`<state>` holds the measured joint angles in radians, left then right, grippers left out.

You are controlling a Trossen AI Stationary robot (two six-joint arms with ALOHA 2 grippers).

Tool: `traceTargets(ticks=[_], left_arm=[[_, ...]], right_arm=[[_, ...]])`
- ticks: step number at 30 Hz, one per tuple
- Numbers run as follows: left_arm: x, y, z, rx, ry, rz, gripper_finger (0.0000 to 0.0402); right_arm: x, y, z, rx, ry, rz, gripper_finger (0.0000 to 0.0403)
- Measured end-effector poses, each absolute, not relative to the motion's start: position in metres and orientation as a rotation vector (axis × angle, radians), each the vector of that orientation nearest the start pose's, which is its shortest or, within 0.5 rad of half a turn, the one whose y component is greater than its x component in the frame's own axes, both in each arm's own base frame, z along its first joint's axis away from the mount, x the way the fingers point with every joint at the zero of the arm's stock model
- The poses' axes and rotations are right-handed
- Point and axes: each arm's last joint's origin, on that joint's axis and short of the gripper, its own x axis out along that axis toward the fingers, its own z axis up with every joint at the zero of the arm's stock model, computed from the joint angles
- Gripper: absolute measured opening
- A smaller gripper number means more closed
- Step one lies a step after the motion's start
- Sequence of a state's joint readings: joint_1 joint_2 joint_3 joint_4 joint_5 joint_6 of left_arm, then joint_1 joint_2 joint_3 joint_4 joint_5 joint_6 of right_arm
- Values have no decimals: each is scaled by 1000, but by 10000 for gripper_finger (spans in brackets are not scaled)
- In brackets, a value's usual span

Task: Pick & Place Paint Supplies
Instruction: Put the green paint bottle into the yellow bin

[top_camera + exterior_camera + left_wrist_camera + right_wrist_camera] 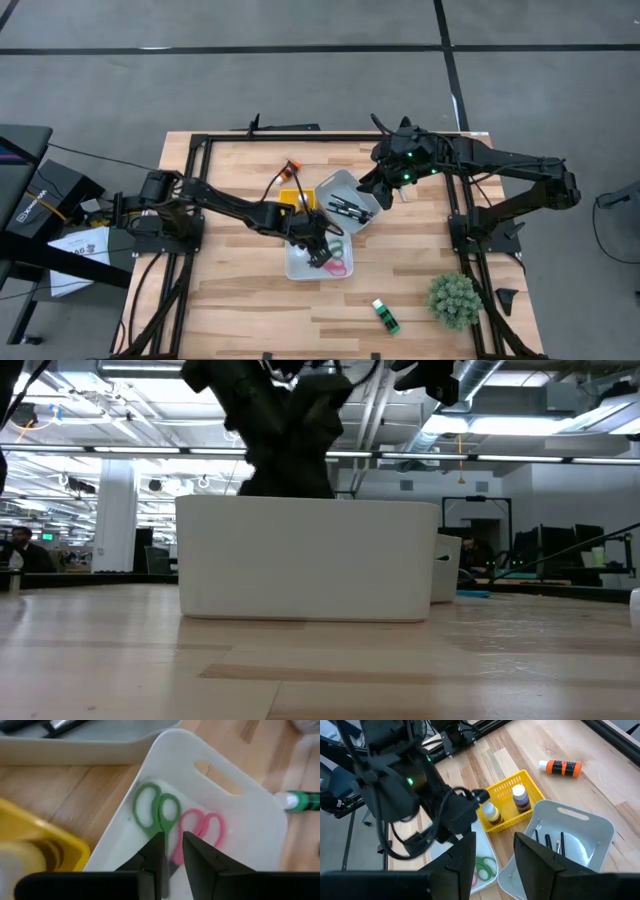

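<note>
Orange bottle [560,767], hidden in low view

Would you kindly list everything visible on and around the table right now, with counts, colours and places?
Scissors: two, green and pink, side by side in the white bin.
White bin: one, table centre.
Grey bin: one, beside the white bin, holding dark paintbrushes.
Yellow basket: one, next to both bins, holding two bottles, one with a white cap, one with a yellowish cap.
Orange bottle: one, lying on the table beyond the basket.
Green bottle: one, lying near the front edge.
Fuzzy green plant: one, front right.
Wooden table: one.
Left tool: over the scissors, fingers slightly apart.
Right tool: open, above the bins.
</note>
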<state>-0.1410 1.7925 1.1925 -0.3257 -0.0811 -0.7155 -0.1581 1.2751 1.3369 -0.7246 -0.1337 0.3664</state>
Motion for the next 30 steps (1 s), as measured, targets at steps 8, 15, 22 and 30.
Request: traceTargets(ticks=[8,15,22,30], left_arm=[[350,-49,252,-553,739,192,59],[314,-51,312,-483,575,81,58],[266,-53,342,-418,592,75,68],[221,-58,354,-323,663,97,109]], right_arm=[[258,-37,373,448,635,-142,129],[253,-36,367,480,710,-176,129],[245,-23,357,536,829,-312,140],[240,20,341,661,1015,-378,198]])
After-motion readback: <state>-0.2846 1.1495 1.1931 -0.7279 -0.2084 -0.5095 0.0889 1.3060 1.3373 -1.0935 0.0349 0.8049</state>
